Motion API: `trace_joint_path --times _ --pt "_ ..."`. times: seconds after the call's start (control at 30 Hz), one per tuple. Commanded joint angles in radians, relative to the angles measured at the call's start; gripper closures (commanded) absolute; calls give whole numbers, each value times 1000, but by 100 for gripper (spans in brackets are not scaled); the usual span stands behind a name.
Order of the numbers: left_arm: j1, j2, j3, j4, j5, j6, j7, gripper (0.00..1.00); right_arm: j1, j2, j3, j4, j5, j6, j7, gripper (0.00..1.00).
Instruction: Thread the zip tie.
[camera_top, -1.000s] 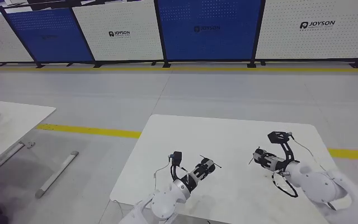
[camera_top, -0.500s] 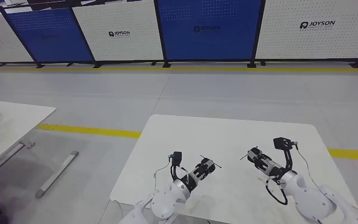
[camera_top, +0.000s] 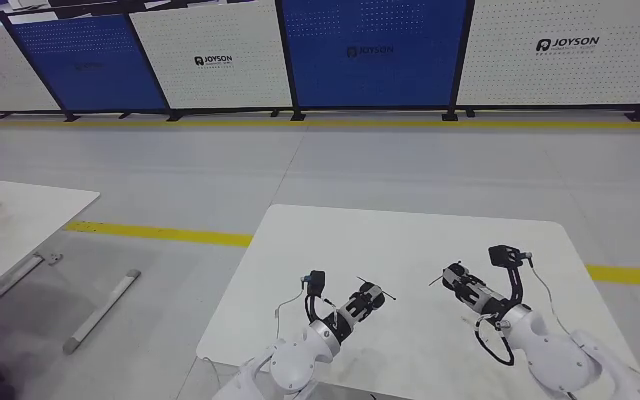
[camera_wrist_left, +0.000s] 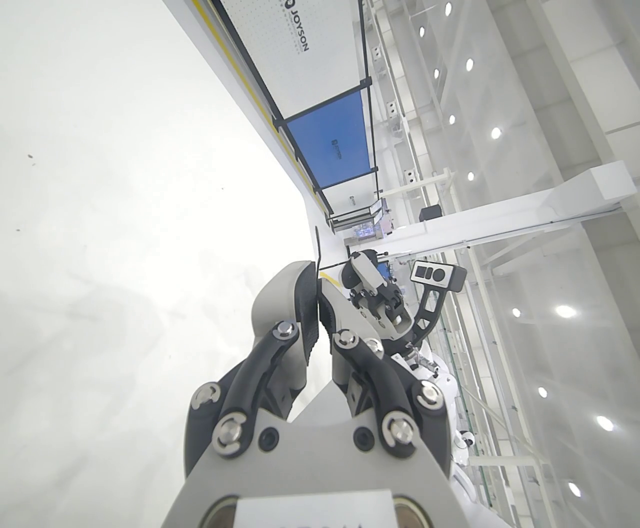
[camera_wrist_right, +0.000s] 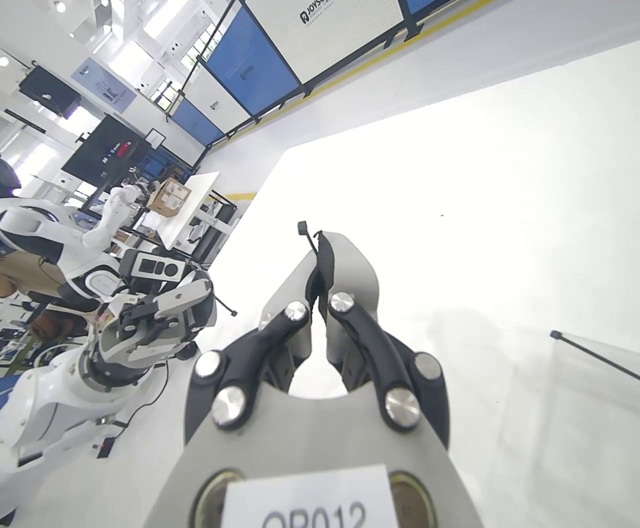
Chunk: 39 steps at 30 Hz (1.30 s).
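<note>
Compared with one second earlier, the right arm has turned at the wrist and carried its gripper slightly toward the left arm; over the last half second nothing shifts. White table (camera_top: 420, 230): both arms are over its near half. Left gripper (camera_top: 373, 291): jaws pinched fully together on a thin black zip tie (camera_wrist_left: 317, 247), whose strap projects past the pads. Right gripper (camera_top: 451, 276): jaws likewise closed tight on a second zip tie (camera_wrist_right: 303, 228), its small square head standing just beyond the fingertips. Grippers angled toward each other, well apart.
</note>
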Motion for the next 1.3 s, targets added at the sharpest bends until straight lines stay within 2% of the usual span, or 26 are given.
trace_joint_path --times 0.0,0.1,0.17,0.3,0.67,0.77,0.87,0.97,1.03,1.27 --pt "0 0 0 0 -2 0 1 100 0 0 0 0 0 0 0 100" --pt "-13 -4 7 19 -1 17 15 100 0 0 0 0 0 0 0 100" --pt "-21 -10 29 38 26 21 43 100 0 0 0 0 0 0 0 100" --pt "-50 -24 77 88 67 -12 96 100 0 0 0 0 0 0 0 100" --pt "-52 -25 79 92 65 -15 97 100 0 0 0 0 0 0 0 100" --pt "-65 -20 71 80 132 9 65 100 0 0 0 0 0 0 0 100" --pt "-71 -9 52 60 199 44 -4 100 0 0 0 0 0 0 0 100" --pt "-72 -4 42 47 195 49 -74 100 0 0 0 0 0 0 0 100" --pt "-83 -7 34 59 167 55 -67 100 0 0 0 0 0 0 0 100" --pt "-83 -7 34 59 167 55 -67 100 0 0 0 0 0 0 0 100"
